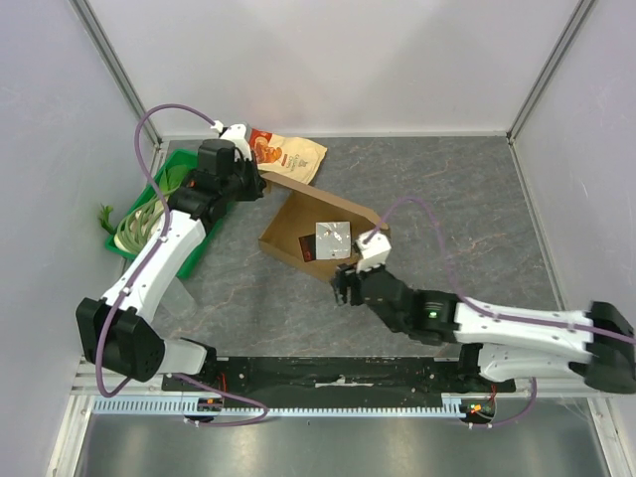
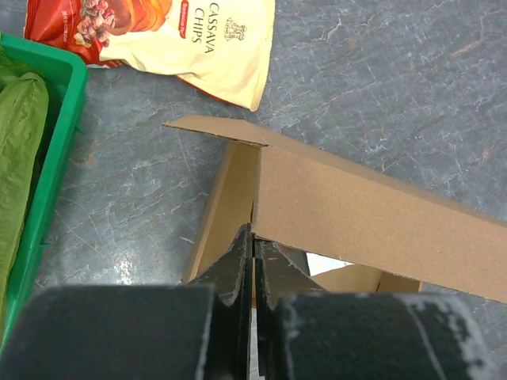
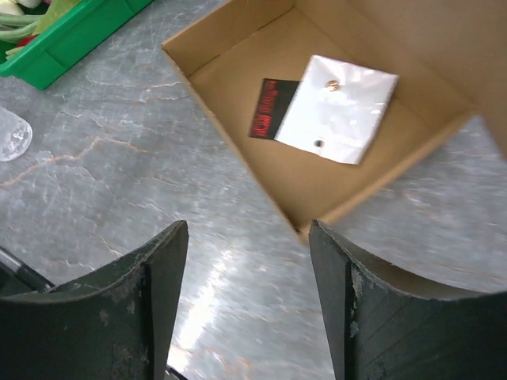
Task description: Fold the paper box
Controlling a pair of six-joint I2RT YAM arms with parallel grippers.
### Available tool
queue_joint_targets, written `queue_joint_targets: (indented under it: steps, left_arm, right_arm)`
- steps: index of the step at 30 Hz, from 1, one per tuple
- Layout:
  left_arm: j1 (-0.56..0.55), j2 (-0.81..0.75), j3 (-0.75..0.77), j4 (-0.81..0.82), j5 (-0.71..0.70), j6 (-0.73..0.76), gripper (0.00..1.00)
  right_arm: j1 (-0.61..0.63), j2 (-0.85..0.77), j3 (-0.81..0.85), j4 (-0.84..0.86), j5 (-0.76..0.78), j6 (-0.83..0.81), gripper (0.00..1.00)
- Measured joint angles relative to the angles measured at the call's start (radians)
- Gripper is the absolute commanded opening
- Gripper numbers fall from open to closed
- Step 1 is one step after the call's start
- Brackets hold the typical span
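**Paper box open on table; left jaws closed at its corner, right jaws apart**

The paper box sits upright near the middle of the grey table, top open. A white packet and a dark card lie on its floor.

The left gripper is closed, its tips against the box's far-left corner under a raised cardboard panel. Whether cardboard is pinched between them cannot be told.

The right gripper is spread and holds nothing, just off the box's near corner.

A snack bag and a green bin lie beyond.
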Motion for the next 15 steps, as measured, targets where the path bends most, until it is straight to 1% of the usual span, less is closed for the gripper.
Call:
queue_joint_targets:
  steps: [1,3,6,8,11,15]
  left_arm:
    - [0.0,0.007,0.007,-0.003,0.0,-0.005,0.02]
    - [0.0,0.02,0.021,-0.007,0.0,-0.013,0.02]
    - [0.0,0.035,0.043,-0.023,-0.003,-0.018,0.02]
    - [0.0,0.043,0.058,-0.04,-0.005,-0.019,0.02]
    - [0.0,0.053,0.077,-0.056,-0.005,-0.021,0.02]
    - [-0.003,0.071,0.109,-0.087,-0.005,-0.021,0.02]
  right_arm:
    - [-0.003,-0.065,-0.015,-0.044,-0.008,-0.021,0.75]
    - [-0.024,-0.201,-0.033,-0.14,-0.026,-0.06,0.77]
    - [-0.088,-0.343,-0.034,-0.257,-0.042,-0.102,0.84]
    - [-0.152,-0.402,-0.031,-0.327,-0.048,-0.129,0.84]
    - [-0.259,-0.415,-0.011,-0.392,-0.078,-0.185,0.82]
    - [-0.388,-0.317,0.016,-0.39,-0.121,-0.272,0.78]
